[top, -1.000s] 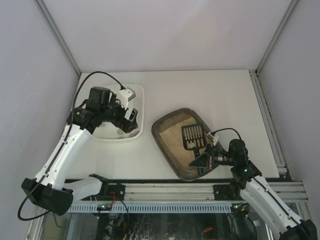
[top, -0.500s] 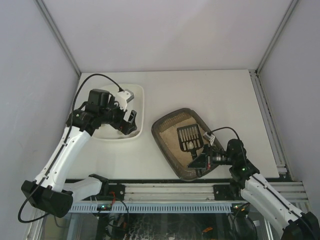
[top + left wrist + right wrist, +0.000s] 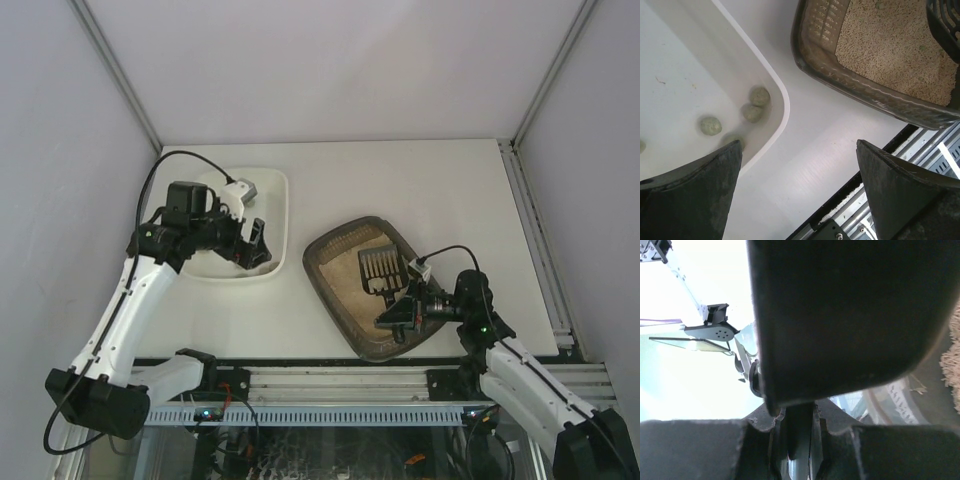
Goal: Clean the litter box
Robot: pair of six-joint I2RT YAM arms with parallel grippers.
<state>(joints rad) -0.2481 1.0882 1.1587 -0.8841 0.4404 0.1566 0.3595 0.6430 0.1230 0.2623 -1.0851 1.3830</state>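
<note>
The dark brown litter box (image 3: 338, 256) with beige litter lies at centre right of the table. A black slotted scoop (image 3: 380, 268) is held up above the litter. My right gripper (image 3: 397, 318) is shut on its handle at the box's near rim. In the right wrist view the dark scoop (image 3: 855, 310) fills the frame, its handle pinched in my gripper (image 3: 799, 437). My left gripper (image 3: 256, 243) is open and empty over the near right corner of the white tub (image 3: 272, 195). The left wrist view shows several greenish clumps (image 3: 753, 113) in the tub (image 3: 690, 75) and the litter box (image 3: 830, 55).
The metal rail (image 3: 340, 380) with both arm bases runs along the table's near edge. White walls close the table at the left, back and right. A strip of bare table (image 3: 805, 135) lies between tub and litter box.
My right gripper has tilted the scoop slightly, keeping it in about the same place over the litter box. My left gripper has barely moved over the tub, still open.
</note>
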